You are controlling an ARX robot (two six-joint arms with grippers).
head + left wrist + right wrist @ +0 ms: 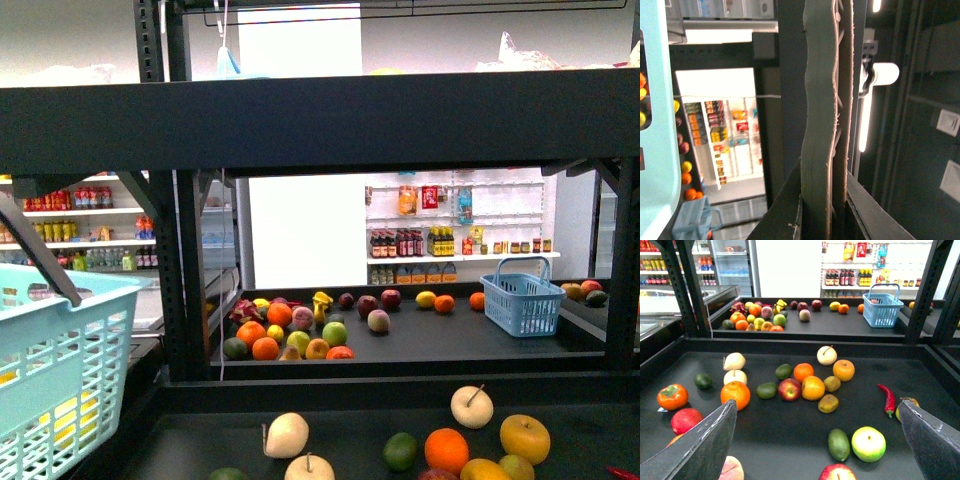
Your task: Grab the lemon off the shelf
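Note:
The black rack shelf [330,125] fills the front view; its lower deck [765,445] carries several fruits. A large yellow-orange oval fruit [813,388], which I take for the lemon, lies mid-deck between a red apple [789,389] and a dull knobbly fruit [832,383]; it also shows at the bottom edge of the front view [485,468]. My right gripper [816,407] is open and empty, hovering over the deck short of the lemon. My left gripper [825,210] is shut on the handle [820,125] of a light-teal basket [60,350], held at the left.
Oranges [735,393], limes [839,444], a green apple [868,443], a red chilli [888,399] and pale pears [734,361] lie around. A further deck holds more fruit and a blue basket [882,310]. Black uprights [185,270] stand at the deck's corners.

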